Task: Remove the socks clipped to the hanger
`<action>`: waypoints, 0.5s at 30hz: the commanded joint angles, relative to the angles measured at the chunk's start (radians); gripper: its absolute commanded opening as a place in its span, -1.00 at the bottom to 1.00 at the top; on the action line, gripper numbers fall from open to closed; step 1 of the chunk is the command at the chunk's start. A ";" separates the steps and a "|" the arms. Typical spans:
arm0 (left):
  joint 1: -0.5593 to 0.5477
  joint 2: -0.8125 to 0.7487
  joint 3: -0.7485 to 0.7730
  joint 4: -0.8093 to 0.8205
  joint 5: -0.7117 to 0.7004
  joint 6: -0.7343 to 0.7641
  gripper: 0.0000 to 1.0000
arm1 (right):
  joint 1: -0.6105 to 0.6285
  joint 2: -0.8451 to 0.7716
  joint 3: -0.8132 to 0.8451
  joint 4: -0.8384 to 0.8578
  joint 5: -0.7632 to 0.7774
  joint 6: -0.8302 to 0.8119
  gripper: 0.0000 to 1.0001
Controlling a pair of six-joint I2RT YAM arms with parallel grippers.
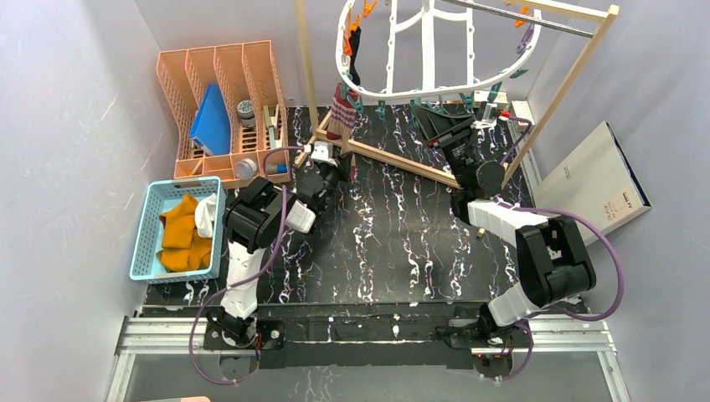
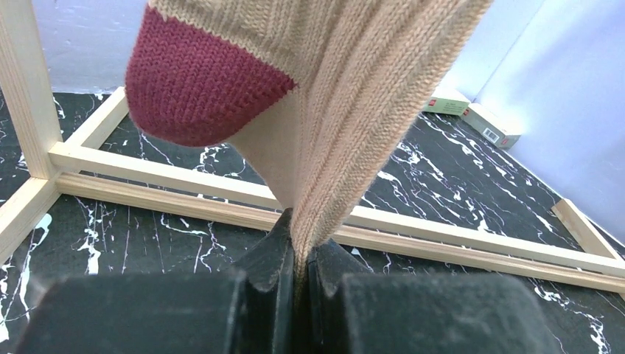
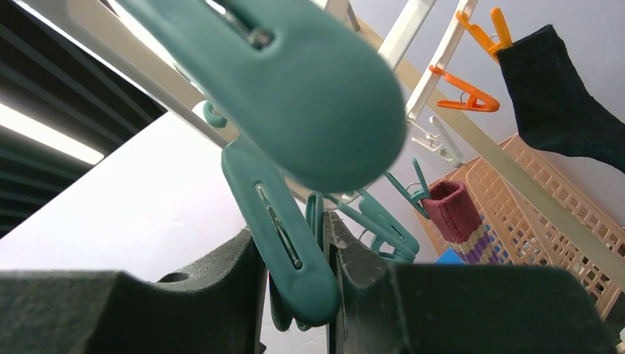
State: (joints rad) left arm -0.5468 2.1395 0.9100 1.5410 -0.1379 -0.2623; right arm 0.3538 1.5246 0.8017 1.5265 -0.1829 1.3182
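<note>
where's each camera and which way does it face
Top external: above, behind the bases, facing down at the table; both arms show.
Left wrist: on its arm, faces along the left hand, shut on the beige-maroon sock.
Right wrist: on its arm, faces up at the hanger; right hand shut on a teal clip.
Shared: black sock, in top and right wrist.

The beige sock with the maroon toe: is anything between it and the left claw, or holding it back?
Nothing between them: the left claw is shut on the sock. Its striped cuff hangs from a teal clip on the white hanger, and the wooden frame's rail lies just below.
</note>
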 commanded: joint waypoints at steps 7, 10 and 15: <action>0.011 -0.084 -0.033 0.061 0.137 -0.014 -1.00 | -0.007 0.003 0.005 0.259 -0.035 0.013 0.48; 0.011 -0.127 -0.066 0.047 0.214 -0.018 -1.00 | -0.007 -0.009 0.002 0.232 -0.028 0.009 0.97; 0.010 -0.220 -0.166 0.044 0.288 -0.042 -1.00 | -0.007 -0.025 -0.035 0.212 -0.028 0.003 0.97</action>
State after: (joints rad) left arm -0.5377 2.0384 0.8101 1.5410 0.0608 -0.2886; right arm 0.3527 1.5322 0.7998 1.5192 -0.2058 1.3308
